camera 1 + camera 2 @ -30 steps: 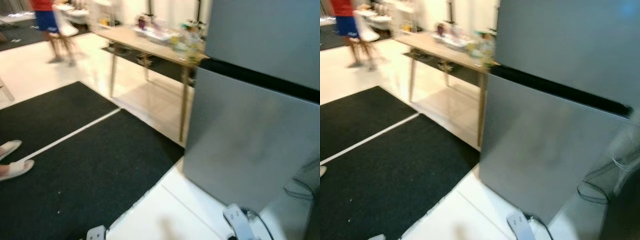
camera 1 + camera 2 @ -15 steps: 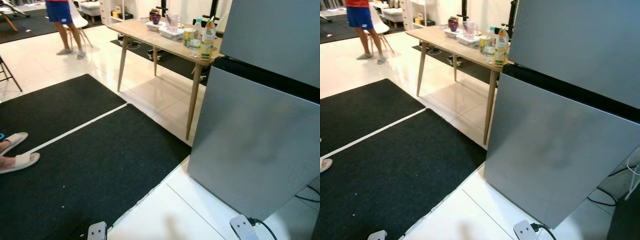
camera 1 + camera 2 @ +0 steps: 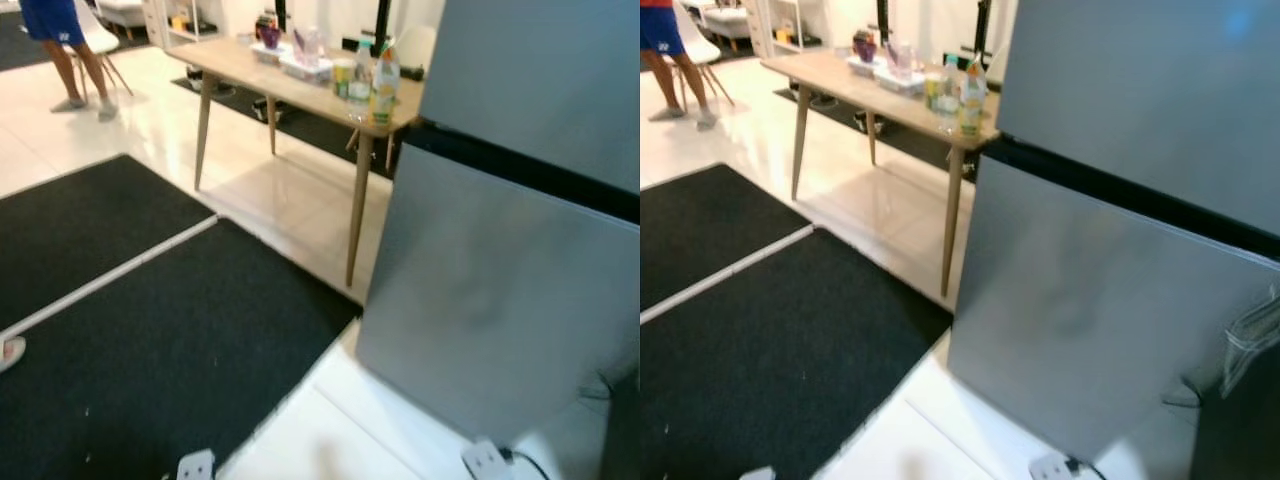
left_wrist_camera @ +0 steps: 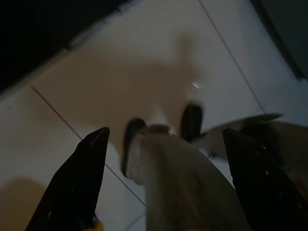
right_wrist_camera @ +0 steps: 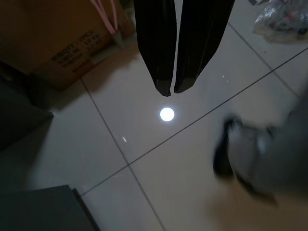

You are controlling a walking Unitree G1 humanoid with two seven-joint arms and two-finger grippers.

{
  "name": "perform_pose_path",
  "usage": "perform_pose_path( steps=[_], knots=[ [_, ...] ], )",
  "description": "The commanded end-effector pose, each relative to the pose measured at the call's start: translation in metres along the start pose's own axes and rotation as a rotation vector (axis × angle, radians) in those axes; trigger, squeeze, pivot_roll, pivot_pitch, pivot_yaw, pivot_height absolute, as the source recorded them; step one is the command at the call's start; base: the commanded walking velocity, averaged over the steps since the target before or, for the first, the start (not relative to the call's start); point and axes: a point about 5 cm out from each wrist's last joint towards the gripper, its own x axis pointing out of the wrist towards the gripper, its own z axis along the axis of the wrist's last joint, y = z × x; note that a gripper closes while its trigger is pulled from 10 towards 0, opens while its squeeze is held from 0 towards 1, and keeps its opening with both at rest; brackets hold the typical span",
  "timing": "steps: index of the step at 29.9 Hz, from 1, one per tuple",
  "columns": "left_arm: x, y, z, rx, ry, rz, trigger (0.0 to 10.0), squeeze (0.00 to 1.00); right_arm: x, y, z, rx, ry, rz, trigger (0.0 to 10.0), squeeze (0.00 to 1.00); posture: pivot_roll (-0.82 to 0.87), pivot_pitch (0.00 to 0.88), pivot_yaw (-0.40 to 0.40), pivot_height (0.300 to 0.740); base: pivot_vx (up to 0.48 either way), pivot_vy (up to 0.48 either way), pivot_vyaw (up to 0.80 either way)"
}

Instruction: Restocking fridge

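Fridge: tall grey metal fridge [image 3: 520, 250] with a black band between its 2 doors, both closed, standing at the right on white floor tiles [image 3: 330, 440].
Table: light wooden table [image 3: 290, 85] just beside the fridge, carrying bottles [image 3: 383, 75] and what may be a tray, too blurred to tell.
Mats: 2 black floor mats [image 3: 150, 330] on the left.
Person: legs in blue shorts [image 3: 55, 30] far back.
Left gripper [image 4: 163, 139]: fingers spread wide apart, over tile.
Right gripper [image 5: 171, 89]: fingertips together, hanging above tile near a brown cardboard box [image 5: 57, 38].
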Motion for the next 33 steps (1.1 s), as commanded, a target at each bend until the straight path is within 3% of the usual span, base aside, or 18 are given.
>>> perform_pose_path(
  steps=[1,15,22,28,29,30,33],
  knots=[
    [0.000,-0.003,-0.004,0.006,0.015,-0.009,10.0,0.00,0.000,-0.003,0.004,-0.002,-0.007,-0.017,10.0,0.00,-0.05,0.000,-0.050,0.740,0.368,0.000,0.00],
    [0.000,-0.003,-0.003,0.011,0.016,-0.009,10.0,0.00,0.000,-0.007,0.005,0.018,-0.010,-0.041,10.0,0.00,-0.05,0.000,-0.046,0.740,0.369,0.000,-0.65],
    [0.000,-0.001,-0.003,0.015,0.018,0.023,10.0,0.00,0.001,-0.007,0.024,0.030,-0.093,-0.025,10.0,0.00,-0.05,0.000,-0.047,0.740,0.305,0.000,-0.11],
    [0.000,0.000,-0.003,0.013,0.016,0.025,10.0,0.00,0.001,-0.005,0.057,0.105,-0.234,0.035,10.0,0.00,-0.05,0.000,-0.043,0.740,0.000,0.000,0.00],
    [-0.001,0.001,-0.003,0.015,0.017,0.026,10.0,0.00,-0.003,0.000,0.093,0.141,-0.385,0.144,10.0,0.00,-0.05,0.000,-0.043,0.740,0.000,0.000,0.00],
    [-0.001,0.001,-0.003,0.015,0.017,0.026,10.0,0.00,-0.003,0.000,0.093,0.141,-0.385,0.144,10.0,0.00,-0.05,0.000,-0.043,0.740,0.000,0.000,0.00],
    [-0.001,0.002,-0.004,0.017,0.018,0.028,10.0,0.00,-0.011,-0.003,0.131,0.111,-0.523,0.176,10.0,0.00,-0.05,0.000,-0.043,0.740,0.000,0.000,0.00]
  ],
)
